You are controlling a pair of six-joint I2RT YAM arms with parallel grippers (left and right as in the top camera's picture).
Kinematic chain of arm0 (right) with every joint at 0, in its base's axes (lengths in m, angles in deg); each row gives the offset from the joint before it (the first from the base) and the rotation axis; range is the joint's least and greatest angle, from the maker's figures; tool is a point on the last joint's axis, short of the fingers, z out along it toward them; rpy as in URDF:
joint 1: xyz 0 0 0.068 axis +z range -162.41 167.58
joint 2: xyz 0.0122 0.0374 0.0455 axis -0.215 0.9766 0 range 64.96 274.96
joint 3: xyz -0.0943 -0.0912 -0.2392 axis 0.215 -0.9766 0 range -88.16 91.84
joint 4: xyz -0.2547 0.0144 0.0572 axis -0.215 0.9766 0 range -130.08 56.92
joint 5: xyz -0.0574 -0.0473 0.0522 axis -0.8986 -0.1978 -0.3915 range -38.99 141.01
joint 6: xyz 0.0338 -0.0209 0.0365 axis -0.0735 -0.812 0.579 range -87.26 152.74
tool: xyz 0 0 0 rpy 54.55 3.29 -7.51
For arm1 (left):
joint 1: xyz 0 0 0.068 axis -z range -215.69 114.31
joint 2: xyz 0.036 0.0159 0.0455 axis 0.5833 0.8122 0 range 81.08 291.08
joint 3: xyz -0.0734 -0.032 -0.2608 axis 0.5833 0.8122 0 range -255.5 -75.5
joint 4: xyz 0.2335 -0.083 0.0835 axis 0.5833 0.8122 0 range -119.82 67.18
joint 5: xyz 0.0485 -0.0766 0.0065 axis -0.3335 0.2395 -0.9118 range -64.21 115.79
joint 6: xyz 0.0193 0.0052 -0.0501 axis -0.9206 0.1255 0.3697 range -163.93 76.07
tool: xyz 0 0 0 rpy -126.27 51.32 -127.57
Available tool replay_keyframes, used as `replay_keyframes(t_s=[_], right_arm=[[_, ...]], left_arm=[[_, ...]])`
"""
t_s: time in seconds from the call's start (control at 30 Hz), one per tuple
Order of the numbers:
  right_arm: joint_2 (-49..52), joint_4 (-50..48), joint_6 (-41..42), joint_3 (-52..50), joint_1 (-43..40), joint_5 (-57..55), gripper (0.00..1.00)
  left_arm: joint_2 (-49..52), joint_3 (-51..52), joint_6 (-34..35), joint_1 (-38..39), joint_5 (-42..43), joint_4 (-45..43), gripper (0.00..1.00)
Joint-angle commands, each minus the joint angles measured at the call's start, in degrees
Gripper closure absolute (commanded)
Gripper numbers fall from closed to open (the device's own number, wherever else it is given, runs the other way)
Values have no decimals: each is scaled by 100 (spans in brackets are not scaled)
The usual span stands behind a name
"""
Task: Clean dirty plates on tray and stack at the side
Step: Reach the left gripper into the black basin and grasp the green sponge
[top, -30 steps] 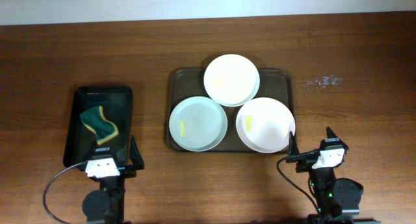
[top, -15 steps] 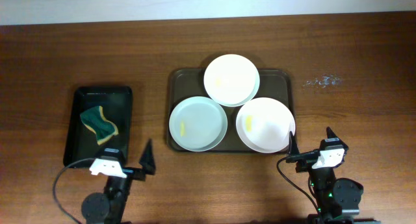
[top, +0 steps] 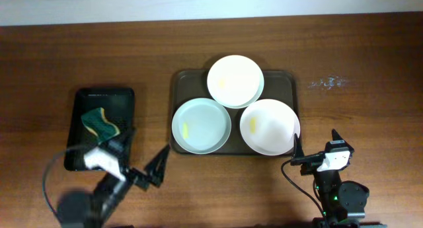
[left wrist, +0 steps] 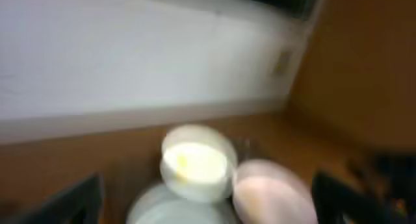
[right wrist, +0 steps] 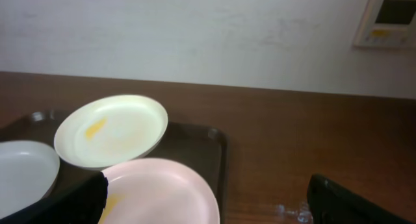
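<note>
Three pale plates lie on the dark brown tray (top: 177,82): a cream plate (top: 235,80) at the back, a pale blue plate (top: 201,125) front left, a pinkish plate (top: 269,126) front right. Each has a small yellow smear. My left gripper (top: 144,158) is open and empty, front left of the tray and turned toward it. Its wrist view is blurred but shows the cream plate (left wrist: 197,162) and the pinkish plate (left wrist: 273,199). My right gripper (top: 316,147) is open and empty, near the front edge right of the tray. Its wrist view shows the cream plate (right wrist: 110,129) and the pinkish plate (right wrist: 162,191).
A narrow black tray (top: 120,99) at the left holds a green and yellow sponge (top: 100,125). A small pale smudge (top: 328,82) marks the wooden table right of the brown tray. A white wall runs behind the table.
My left arm has swung up and turned right, toward the brown tray, over the black tray's near end. The right arm and the plates have not moved.
</note>
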Motion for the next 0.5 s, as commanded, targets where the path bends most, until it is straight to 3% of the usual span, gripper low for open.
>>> replay_keyframes(t_s=[0.0,0.07,0.13,0.2,0.23,0.27,0.3,0.43,0.47], right_arm=[[-39,17,-39,-46,-37,-42,2],[-39,17,-39,-46,-37,-42,2],[-39,17,-39,-46,-37,-42,2],[-39,17,-39,-46,-37,-42,2],[-39,17,-39,-46,-37,-42,2],[-39,17,-39,-46,-37,-42,2],[-39,15,-39,-46,-37,-42,2],[-39,17,-39,-46,-37,-42,2],[-39,17,-39,-46,-37,-42,2]], left_arm=[[1711,-1687,-988,-13,-9,1069,1],[2704,-2570,-1078,-13,717,1637,1],[3274,-2778,-1121,-13,503,1633,1],[3764,-3034,-785,-15,-509,1777,1],[4048,-3279,-372,-13,-1338,2120,1],[4653,-3827,39,-13,-2677,2885,1],[5077,-4138,109,-13,-3368,3206,1],[6126,-4223,212,-24,-4175,3233,1],[6430,-4223,938,-164,-4841,3224,1]])
